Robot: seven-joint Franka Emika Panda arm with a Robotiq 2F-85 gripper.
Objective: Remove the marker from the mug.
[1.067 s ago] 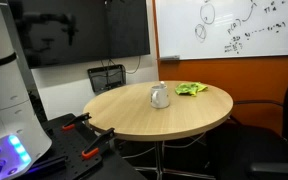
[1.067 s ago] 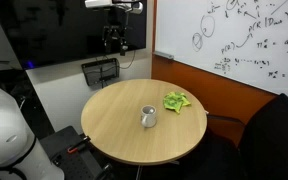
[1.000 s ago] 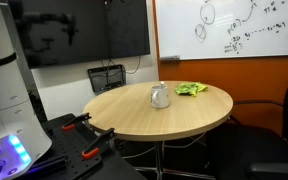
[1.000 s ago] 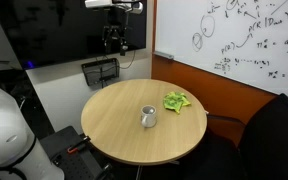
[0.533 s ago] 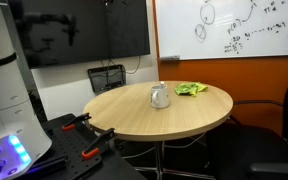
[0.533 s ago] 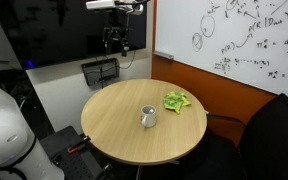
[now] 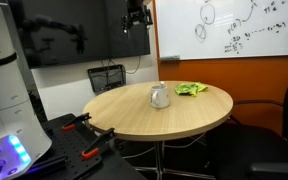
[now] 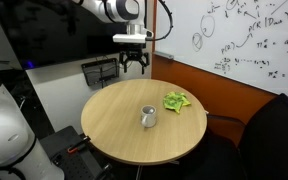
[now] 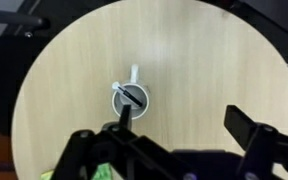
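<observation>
A white mug (image 8: 148, 117) stands near the middle of the round wooden table (image 8: 114, 135); it also shows in an exterior view (image 7: 160, 96). In the wrist view the mug (image 9: 132, 99) is seen from above with a black-and-white marker (image 9: 133, 95) lying slantwise inside it. My gripper (image 8: 134, 64) hangs high above the table's far edge, well apart from the mug, and shows at the top of an exterior view (image 7: 136, 18). In the wrist view the gripper (image 9: 184, 125) is open and empty, one finger (image 9: 124, 113) overlapping the mug's rim in the picture.
A crumpled green cloth (image 8: 176, 101) lies on the table beside the mug, also seen in an exterior view (image 7: 192, 89). A whiteboard (image 8: 244, 45) and dark screen (image 7: 64, 30) are behind. A black chair (image 8: 274, 130) stands next to the table.
The arm has swung down and toward the table; the gripper now hangs lower over the table's far edge and has entered an exterior view at the top. Mug and cloth have not moved.
</observation>
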